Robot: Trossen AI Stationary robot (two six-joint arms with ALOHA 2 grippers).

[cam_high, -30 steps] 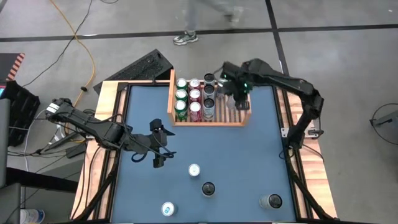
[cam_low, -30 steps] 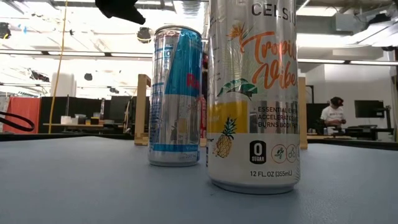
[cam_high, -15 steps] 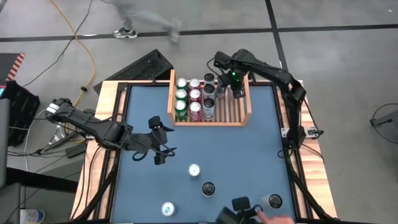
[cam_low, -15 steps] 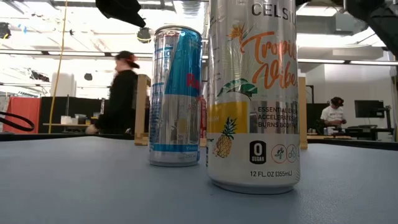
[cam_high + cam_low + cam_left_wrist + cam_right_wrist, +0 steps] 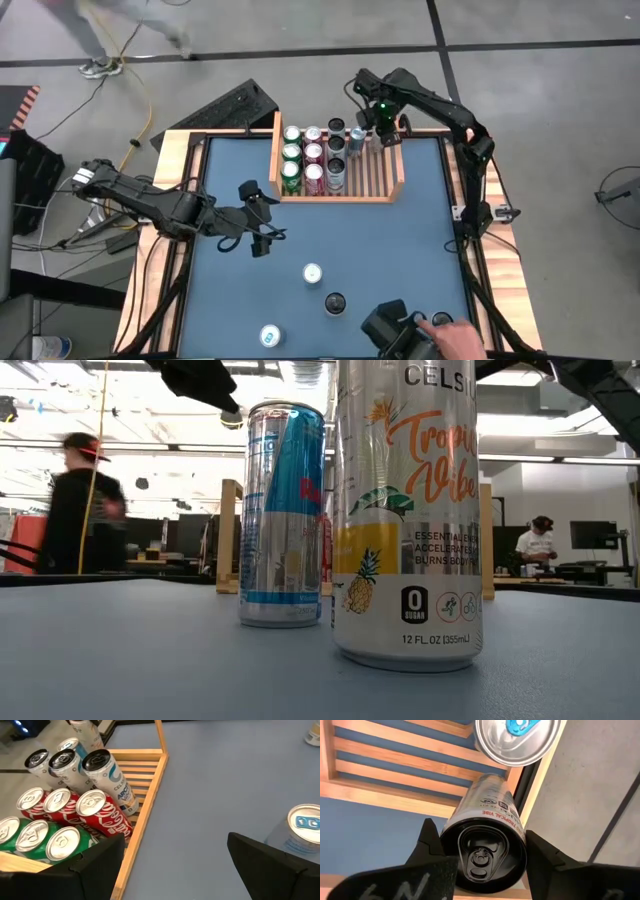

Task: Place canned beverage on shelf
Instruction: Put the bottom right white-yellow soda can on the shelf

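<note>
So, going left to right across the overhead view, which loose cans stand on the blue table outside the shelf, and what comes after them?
Blue-and-white-topped can → silver-topped can → black-topped can → dark object → person's hand at the table's edge.
</note>
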